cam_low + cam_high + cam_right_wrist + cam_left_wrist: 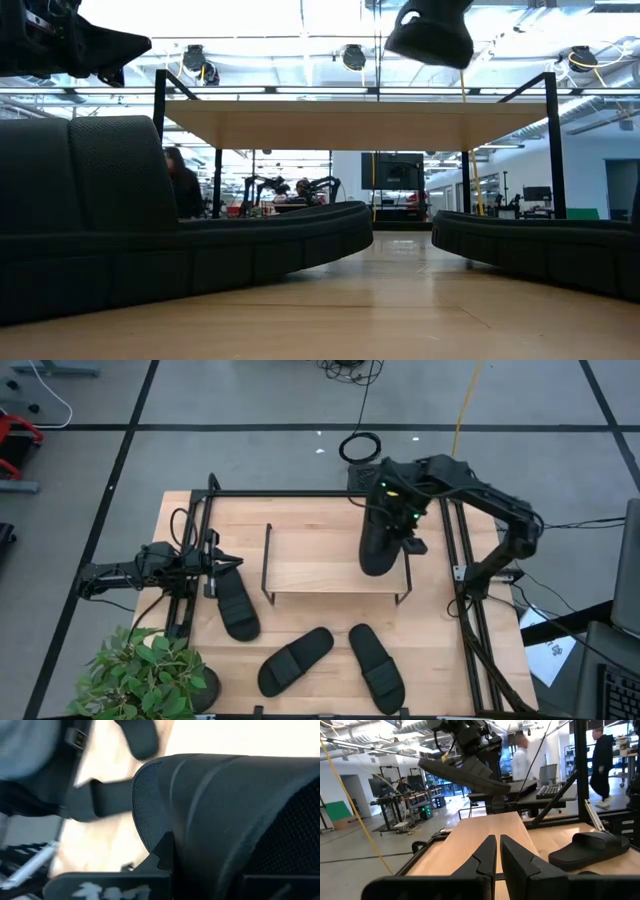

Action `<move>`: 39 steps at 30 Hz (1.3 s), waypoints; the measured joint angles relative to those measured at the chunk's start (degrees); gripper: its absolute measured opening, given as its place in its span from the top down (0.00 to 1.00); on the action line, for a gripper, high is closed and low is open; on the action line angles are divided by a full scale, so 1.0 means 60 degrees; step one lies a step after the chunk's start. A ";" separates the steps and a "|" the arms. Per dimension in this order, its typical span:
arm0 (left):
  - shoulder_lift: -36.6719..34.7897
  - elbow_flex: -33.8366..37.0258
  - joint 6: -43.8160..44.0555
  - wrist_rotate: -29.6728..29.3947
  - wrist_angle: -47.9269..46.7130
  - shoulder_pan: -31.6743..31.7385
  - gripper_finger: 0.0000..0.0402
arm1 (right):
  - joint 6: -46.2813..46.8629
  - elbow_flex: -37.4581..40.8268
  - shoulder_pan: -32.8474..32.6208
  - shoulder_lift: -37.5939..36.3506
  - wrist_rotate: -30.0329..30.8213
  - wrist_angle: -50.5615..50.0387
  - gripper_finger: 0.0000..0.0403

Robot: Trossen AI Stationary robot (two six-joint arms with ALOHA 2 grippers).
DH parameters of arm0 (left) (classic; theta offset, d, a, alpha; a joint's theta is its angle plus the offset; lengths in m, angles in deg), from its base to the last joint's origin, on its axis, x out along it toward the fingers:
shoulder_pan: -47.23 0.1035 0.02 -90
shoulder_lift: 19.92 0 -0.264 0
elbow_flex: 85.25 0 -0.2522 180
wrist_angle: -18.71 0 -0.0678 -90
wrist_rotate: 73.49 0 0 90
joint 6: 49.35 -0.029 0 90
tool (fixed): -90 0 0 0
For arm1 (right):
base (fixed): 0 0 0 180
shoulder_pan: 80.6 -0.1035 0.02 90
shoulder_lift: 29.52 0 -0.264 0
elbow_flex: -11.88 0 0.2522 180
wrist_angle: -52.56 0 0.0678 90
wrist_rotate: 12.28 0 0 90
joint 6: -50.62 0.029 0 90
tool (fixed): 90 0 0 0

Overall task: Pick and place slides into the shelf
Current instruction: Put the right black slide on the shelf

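Two dark, jointed robot arms, matte black throughout.

The right arm (480, 500) is built of thick rounded black segments, with small green lights glowing just behind its gripper (395, 530) and thin black cables trailing from its base. The left arm (120, 572) is of the same build and equally black, with looped cables close behind its gripper (497, 851), whose two fingers (482, 857) are flat, angular black wedges tapering to narrow tips.
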 joint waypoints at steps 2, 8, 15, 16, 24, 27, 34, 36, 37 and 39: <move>0.0000 0.0000 -0.0014 0.0000 -0.0004 0.0000 0.92 | 0.0029 -0.0007 0.0096 0.0202 -0.0302 -0.0031 0.99; 0.0000 0.0000 -0.0087 -0.0001 -0.0024 -0.0002 0.92 | 0.0409 0.0220 0.0229 0.0510 -0.0771 -0.0023 0.99; 0.0000 0.0000 -0.0109 0.0000 -0.0068 -0.0001 0.92 | 0.0758 0.0584 0.0088 0.0736 -0.0849 -0.0024 0.99; 0.0000 0.0000 -0.0106 0.0000 -0.0067 -0.0001 0.92 | 0.0787 0.0627 0.0052 0.0779 -0.0847 -0.0028 0.99; 0.0000 0.0000 -0.0095 0.0000 -0.0068 -0.0001 0.92 | 0.0824 0.1559 -0.0167 0.0846 -0.0849 0.0429 0.99; 0.0000 0.0000 -0.0083 0.0003 -0.0069 -0.0003 0.92 | 0.0824 0.1968 -0.0160 0.0843 -0.0833 0.0517 0.99; 0.0000 0.0000 -0.0044 0.0004 -0.0066 -0.0004 0.92 | 0.0821 0.2654 -0.0160 0.0835 -0.0844 0.0773 0.99; 0.0000 0.0000 -0.0044 0.0004 -0.0067 0.0000 0.92 | 0.0821 0.2753 -0.0152 0.0828 -0.0873 0.0786 0.99; 0.0000 0.0000 -0.0044 0.0004 -0.0068 -0.0001 0.92 | 0.0829 0.2798 -0.0149 0.0828 -0.0874 0.0796 0.99; 0.0000 0.0000 -0.0044 0.0004 -0.0068 -0.0002 0.92 | 0.0834 0.2884 -0.0152 0.0821 -0.0874 0.0795 0.99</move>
